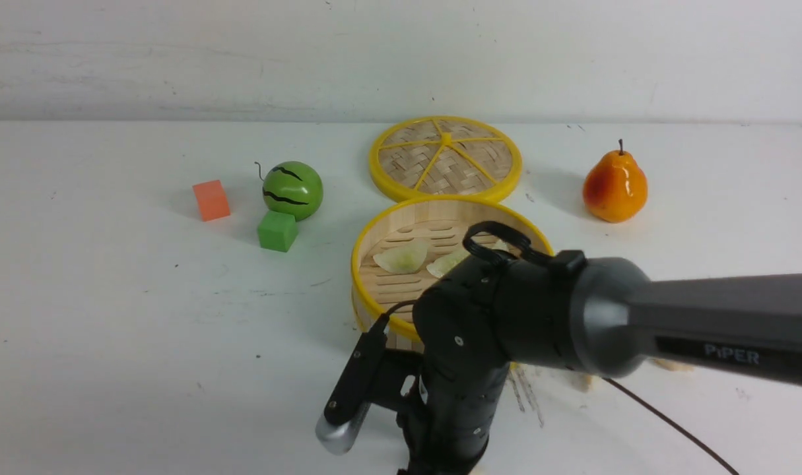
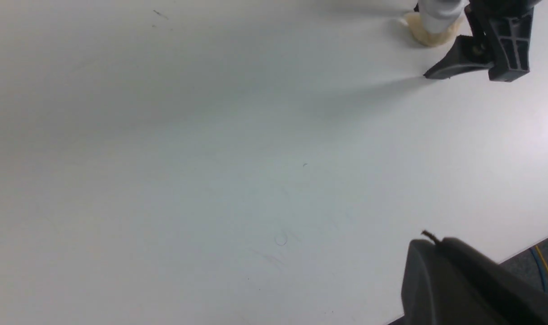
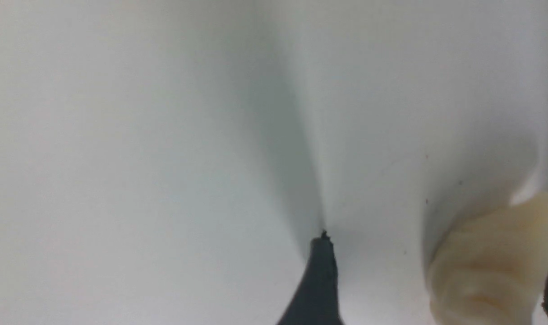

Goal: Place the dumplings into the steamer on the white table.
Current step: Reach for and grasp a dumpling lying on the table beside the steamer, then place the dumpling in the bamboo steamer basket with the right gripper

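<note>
The steamer (image 1: 374, 254) stands mid-table on the white table (image 1: 143, 343), with three pale green dumplings (image 1: 401, 257) (image 1: 445, 264) on its slats. My right arm's wrist (image 1: 457, 396) points down in front of it; the fingertips fall below the front view. In the right wrist view my right gripper (image 3: 438, 253) is open over the table, and a cream dumpling (image 3: 490, 266) lies between its fingers (image 3: 321, 280), close to the far one. The same dumpling (image 2: 429, 35) shows in the left wrist view. More cream dumplings (image 1: 582, 381) peek from under the arm. My left gripper (image 2: 436, 241) is shut and empty.
The woven lid (image 1: 445, 158) lies flat behind the steamer. A striped green ball (image 1: 293, 190), a green cube (image 1: 277, 231) and an orange cube (image 1: 211, 200) sit at the left, an orange pear (image 1: 614, 187) at the right. The table edge (image 2: 526, 246) runs beside my left gripper.
</note>
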### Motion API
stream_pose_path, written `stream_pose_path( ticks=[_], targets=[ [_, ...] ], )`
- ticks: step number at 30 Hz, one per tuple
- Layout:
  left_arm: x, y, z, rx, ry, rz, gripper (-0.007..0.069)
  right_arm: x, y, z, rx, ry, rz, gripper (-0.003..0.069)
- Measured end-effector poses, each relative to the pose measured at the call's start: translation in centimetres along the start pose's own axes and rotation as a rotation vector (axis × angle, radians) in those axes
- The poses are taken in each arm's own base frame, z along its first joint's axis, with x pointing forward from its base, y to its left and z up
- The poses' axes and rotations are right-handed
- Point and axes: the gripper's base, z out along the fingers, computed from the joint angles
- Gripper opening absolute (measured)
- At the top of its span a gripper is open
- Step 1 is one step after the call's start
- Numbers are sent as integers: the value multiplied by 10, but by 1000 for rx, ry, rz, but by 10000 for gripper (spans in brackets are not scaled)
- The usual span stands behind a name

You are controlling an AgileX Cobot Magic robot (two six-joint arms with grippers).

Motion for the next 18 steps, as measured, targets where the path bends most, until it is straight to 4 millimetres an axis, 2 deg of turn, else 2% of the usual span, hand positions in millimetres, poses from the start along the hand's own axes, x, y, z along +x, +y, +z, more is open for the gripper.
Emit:
stream_pose_path(
  ticks=[5, 10, 16, 18],
  targets=[
    [1, 2, 0, -23, 11, 9, -14, 0, -2, -1, 23, 10, 2, 186],
    [1, 4, 0, -41, 8, 16, -14, -9, -7, -20, 37, 67, 4, 201],
    [1, 4, 0, -49, 6, 20, -14, -48, -25, -82, 115, -97, 113, 202],
    [1, 4, 0, -49, 6, 20, -14, -62, -42, -104, 146, -209, 218, 202]
  ],
)
